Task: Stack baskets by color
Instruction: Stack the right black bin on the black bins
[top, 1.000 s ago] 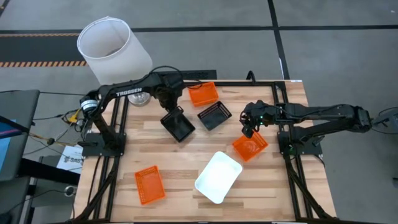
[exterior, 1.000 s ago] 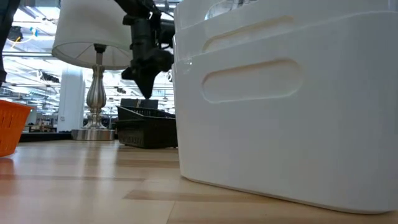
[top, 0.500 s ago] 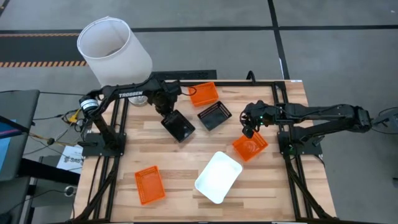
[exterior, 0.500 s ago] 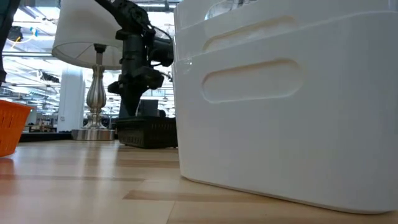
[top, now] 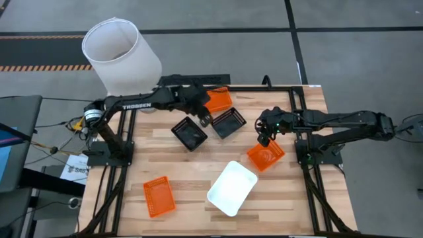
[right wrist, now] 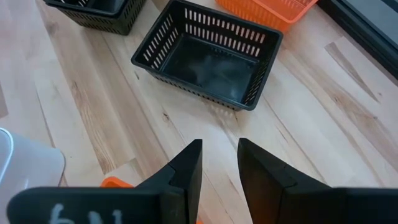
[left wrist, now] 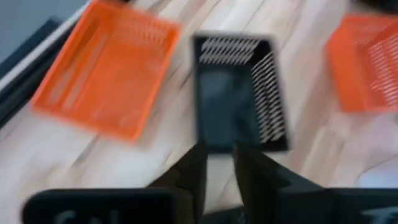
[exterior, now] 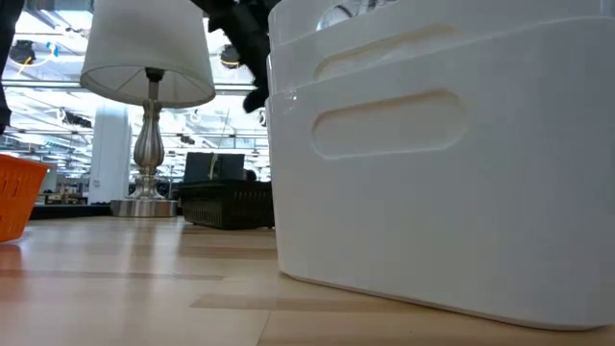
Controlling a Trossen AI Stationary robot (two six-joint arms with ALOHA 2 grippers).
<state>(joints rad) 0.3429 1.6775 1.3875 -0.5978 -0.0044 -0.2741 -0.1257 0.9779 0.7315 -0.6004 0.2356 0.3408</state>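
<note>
Two black baskets rest flat on the wooden table: one (top: 190, 134) left of centre, the other (top: 228, 122) just to its right. An orange basket (top: 217, 99) lies at the far edge, another (top: 266, 155) at the right, a third (top: 158, 196) near left. A white basket (top: 231, 187) sits near centre. My left gripper (top: 206, 119) hovers between the black baskets, open and holding nothing, with the right-hand black basket (left wrist: 239, 93) just ahead of it. My right gripper (top: 264, 140) hangs open above the table beside the right orange basket, facing that black basket (right wrist: 208, 56).
A lamp with a large white shade (top: 119, 49) stands on the table's far left corner, its base (exterior: 144, 207) showing in the low view. The white basket (exterior: 442, 163) fills the low view's right side. Bare wood lies along the near right edge (top: 291, 205).
My left gripper has risen from the left black basket and swung toward the table's right, tipping up from pointing nearly straight down, and now hangs beside the other black basket. The left black basket stays on the table.
</note>
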